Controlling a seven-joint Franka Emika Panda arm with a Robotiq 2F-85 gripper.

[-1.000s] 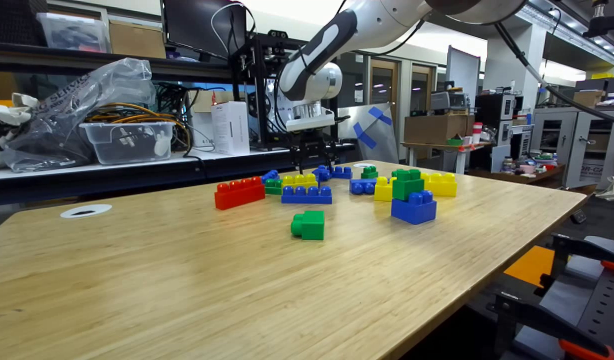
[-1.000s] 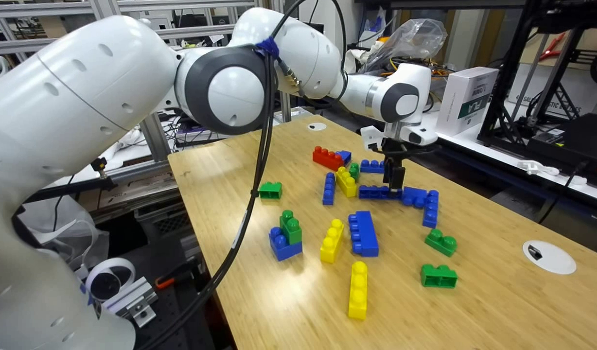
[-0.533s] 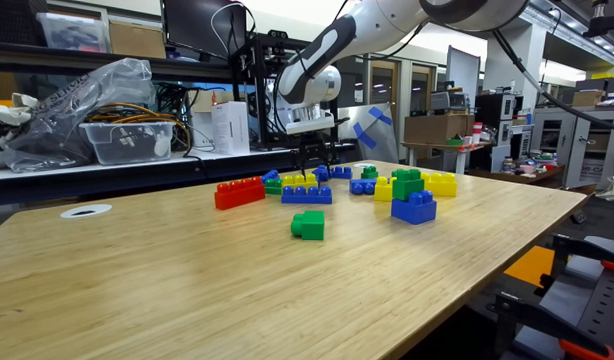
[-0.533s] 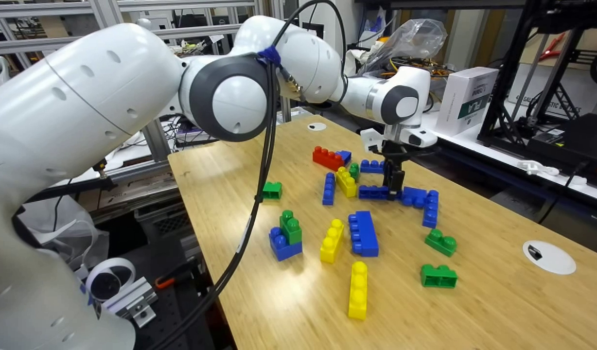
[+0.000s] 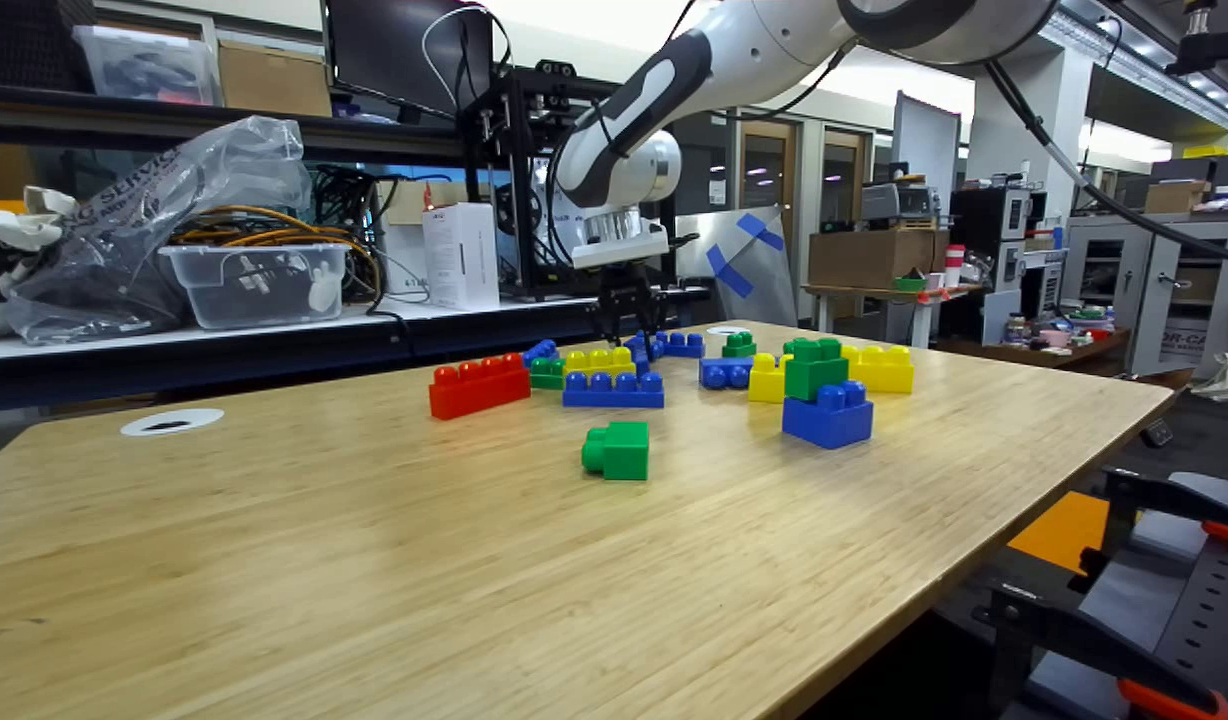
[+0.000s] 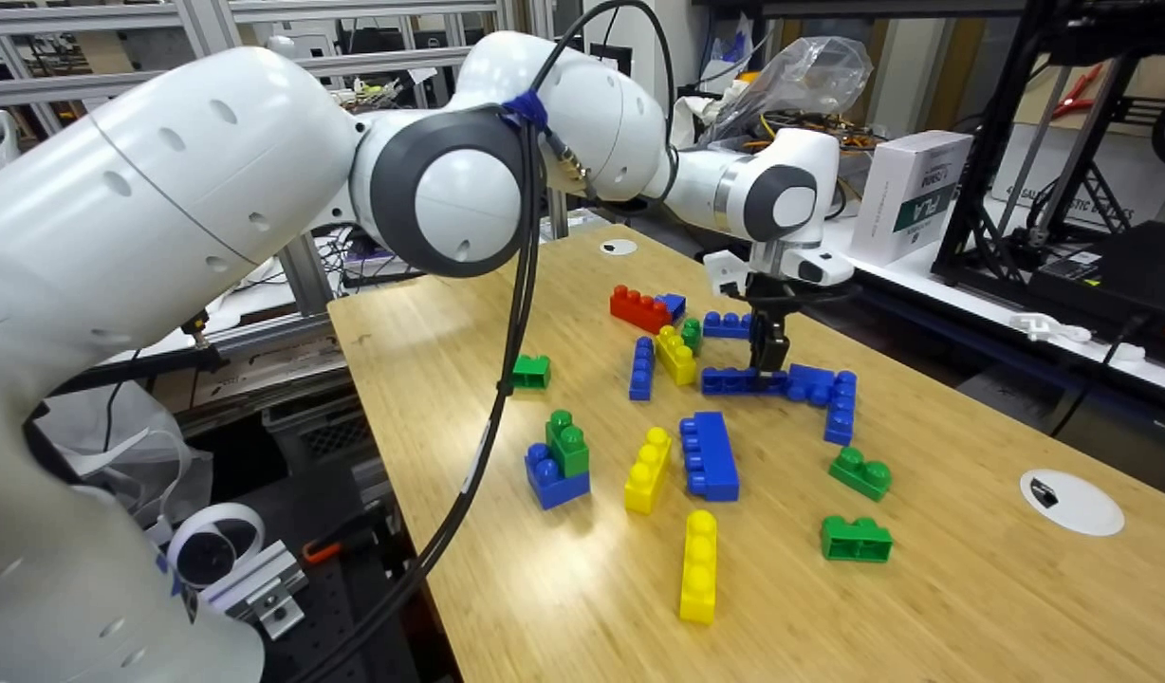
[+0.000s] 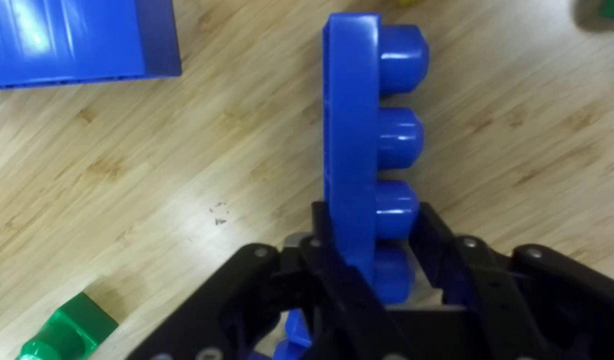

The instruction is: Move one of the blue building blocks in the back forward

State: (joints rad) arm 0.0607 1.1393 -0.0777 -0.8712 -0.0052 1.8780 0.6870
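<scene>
Wooden tabletop (image 5: 374,580) runs wide around a lone green block (image 5: 624,451). Toward its far edge, the gripper (image 7: 372,212) pinches a long blue brick (image 7: 353,125) just beside a short blue block (image 6: 808,382)

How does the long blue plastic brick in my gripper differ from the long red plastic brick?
The blue brick lies on its side; the red brick sits studs up. The gripper holds the blue brick but not the red brick. Both have four studs in one row.
</scene>
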